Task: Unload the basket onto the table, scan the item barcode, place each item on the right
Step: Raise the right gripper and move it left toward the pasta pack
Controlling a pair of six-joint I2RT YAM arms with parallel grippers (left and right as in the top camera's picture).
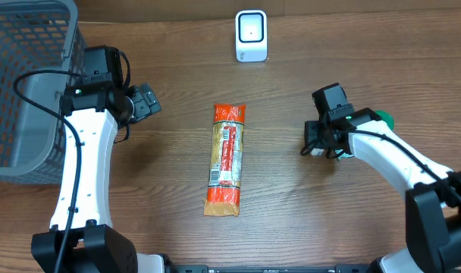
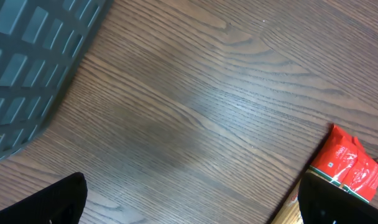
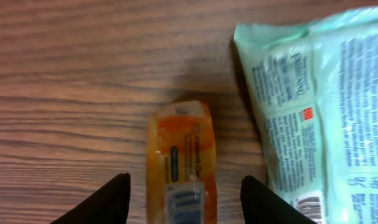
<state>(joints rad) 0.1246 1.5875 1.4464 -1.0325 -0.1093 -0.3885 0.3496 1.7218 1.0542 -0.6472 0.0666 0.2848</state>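
Note:
In the right wrist view a small orange sachet (image 3: 179,149) lies flat on the table. My right gripper (image 3: 184,182) is open astride it, with bare wood showing on both sides of the sachet. Overhead, that gripper (image 1: 315,148) points down at the right of the table and hides the sachet. A long orange and red packet (image 1: 226,159) with a white label lies in the middle; its red end (image 2: 350,165) shows in the left wrist view. My left gripper (image 1: 145,102) hovers wide open and holds nothing. A white scanner (image 1: 251,34) stands at the back.
A pale green printed packet (image 3: 313,99) lies just right of the sachet, with a barcode (image 3: 307,205) near its lower edge; a green bit (image 1: 384,119) of it shows past the right arm. A grey mesh basket (image 1: 26,91) fills the far left, its wall (image 2: 27,56) close to my left gripper.

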